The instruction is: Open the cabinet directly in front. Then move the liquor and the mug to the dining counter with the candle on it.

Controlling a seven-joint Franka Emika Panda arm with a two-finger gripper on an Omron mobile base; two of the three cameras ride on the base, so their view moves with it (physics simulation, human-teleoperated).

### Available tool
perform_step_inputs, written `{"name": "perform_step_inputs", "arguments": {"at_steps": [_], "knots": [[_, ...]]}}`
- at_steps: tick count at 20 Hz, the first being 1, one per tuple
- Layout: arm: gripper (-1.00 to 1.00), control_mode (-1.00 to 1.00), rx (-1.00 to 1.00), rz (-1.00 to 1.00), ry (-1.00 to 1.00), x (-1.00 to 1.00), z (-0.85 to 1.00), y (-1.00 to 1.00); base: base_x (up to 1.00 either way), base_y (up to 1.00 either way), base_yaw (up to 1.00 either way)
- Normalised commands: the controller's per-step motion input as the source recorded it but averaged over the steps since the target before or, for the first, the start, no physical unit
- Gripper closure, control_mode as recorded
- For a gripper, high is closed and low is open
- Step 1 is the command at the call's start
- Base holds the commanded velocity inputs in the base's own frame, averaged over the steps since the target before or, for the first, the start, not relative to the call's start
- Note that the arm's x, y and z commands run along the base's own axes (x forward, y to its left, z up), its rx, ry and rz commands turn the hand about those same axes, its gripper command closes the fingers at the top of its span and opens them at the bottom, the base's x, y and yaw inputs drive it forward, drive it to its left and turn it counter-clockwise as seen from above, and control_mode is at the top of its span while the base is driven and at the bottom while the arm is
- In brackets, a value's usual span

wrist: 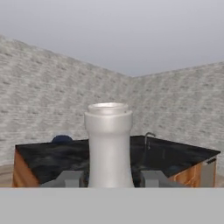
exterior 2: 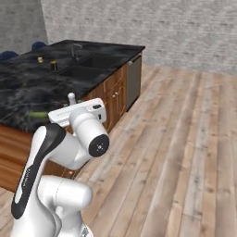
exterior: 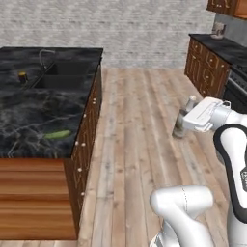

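Observation:
The liquor (exterior: 182, 121), a slim whitish-grey bottle, hangs upright above the wooden floor with my gripper (exterior: 185, 120) shut on its body. In the hand view its neck (wrist: 108, 144) rises between the two dark fingertips (wrist: 70, 178), which press on both sides. The bottle's top (exterior 2: 71, 98) pokes up behind the hand in the right base view. The dining counter (exterior: 48, 103), a broad black marble slab with a sink, lies to the left of the bottle, and a small dark and yellow object (exterior: 22, 76) stands on it. The mug is on the narrower counter along the right wall.
A green object (exterior: 58, 134) lies near the dining counter's front edge. Blue stools (exterior 2: 39, 45) stand along its far side. A narrower counter with wooden drawers (exterior: 210, 62) runs along the right wall, under a wall cabinet corner (exterior: 226, 6). Open wooden floor (exterior: 140, 111) lies between them.

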Motion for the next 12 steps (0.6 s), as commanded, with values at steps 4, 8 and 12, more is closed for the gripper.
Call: {"name": "perform_step_inputs", "arguments": {"at_steps": [4,8,12], "knots": [[1.0,1.0,0.0,0.0,0.0,0.0,0.0,0.0,1.0,0.22,0.0],[1.0,1.0,0.0,0.0,0.0,0.0,0.0,0.0,1.0,0.22,0.01],[1.0,1.0,0.0,0.0,0.0,0.0,0.0,0.0,1.0,0.13,0.02]]}}
